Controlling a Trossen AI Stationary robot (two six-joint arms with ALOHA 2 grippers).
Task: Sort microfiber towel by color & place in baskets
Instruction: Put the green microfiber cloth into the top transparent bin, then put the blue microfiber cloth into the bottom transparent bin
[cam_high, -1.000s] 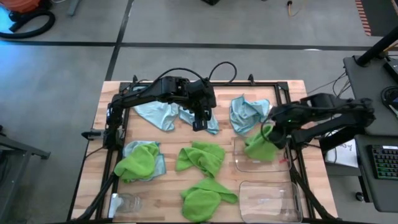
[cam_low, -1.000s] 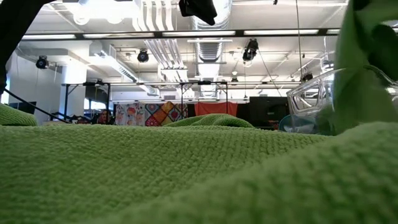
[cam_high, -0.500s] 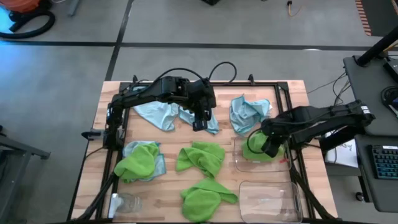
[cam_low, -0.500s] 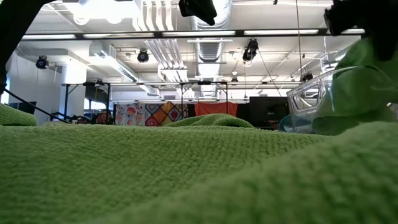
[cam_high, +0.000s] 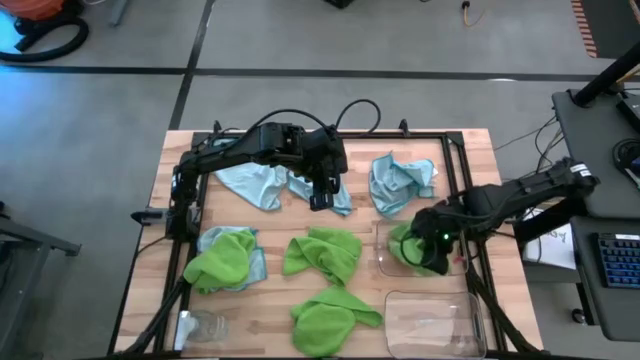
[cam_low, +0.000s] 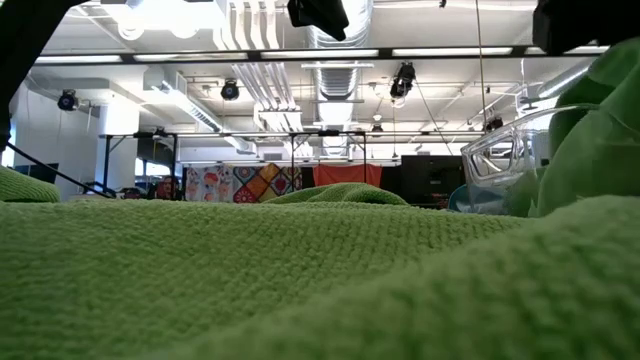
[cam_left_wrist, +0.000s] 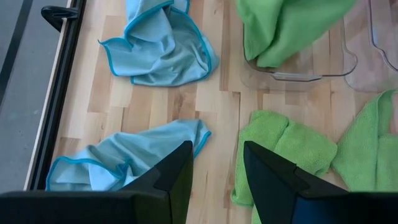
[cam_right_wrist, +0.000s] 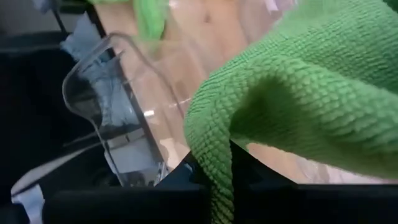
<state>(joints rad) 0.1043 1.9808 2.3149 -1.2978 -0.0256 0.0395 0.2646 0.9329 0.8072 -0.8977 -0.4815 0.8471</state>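
Right end effector (cam_high: 432, 247) pinching green towel (cam_high: 410, 243) inside clear basket (cam_high: 458, 268), left end effector (cam_left_wrist: 214, 168) spread, no legible writing apparently

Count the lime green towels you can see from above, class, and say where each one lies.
4. One front-left green towel overlapping a blue one, one mid-table, one at the front centre, and one in the far basket, gripped by the right gripper. More could be hidden underneath.

Crumpled green towel (cam_high: 410, 247) in clear basket (cam_high: 455, 270) (others loose)
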